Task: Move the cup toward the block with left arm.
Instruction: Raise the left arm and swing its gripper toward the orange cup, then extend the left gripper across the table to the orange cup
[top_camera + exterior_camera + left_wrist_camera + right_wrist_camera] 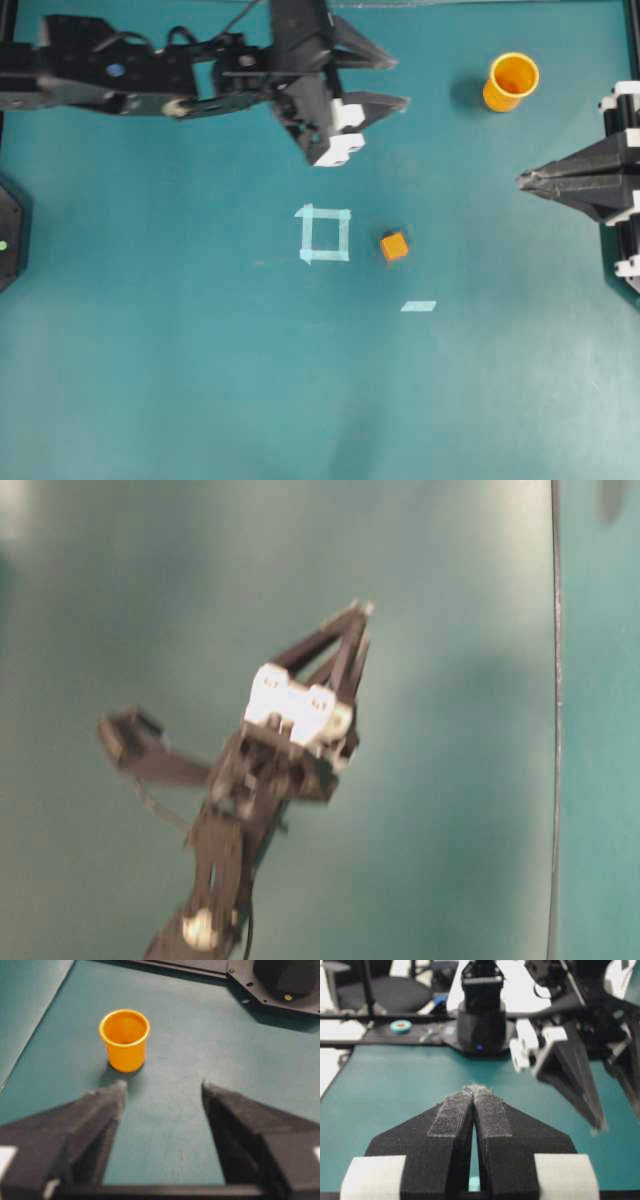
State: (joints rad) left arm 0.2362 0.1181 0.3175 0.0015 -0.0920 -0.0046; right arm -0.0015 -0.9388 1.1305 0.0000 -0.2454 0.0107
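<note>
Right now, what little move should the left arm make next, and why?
Probably ease forward toward the yellow-orange cup. The left gripper has its fingers spread with nothing between them, and the cup stands upright just ahead, far from the orange cube.

Even light — seemingly soft, blurred focus

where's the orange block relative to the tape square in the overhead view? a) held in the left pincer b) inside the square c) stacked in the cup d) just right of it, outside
d: the block sits on the table just right of the tape square, outside its outline, far from the cup and from the open, empty left pincer.
</note>
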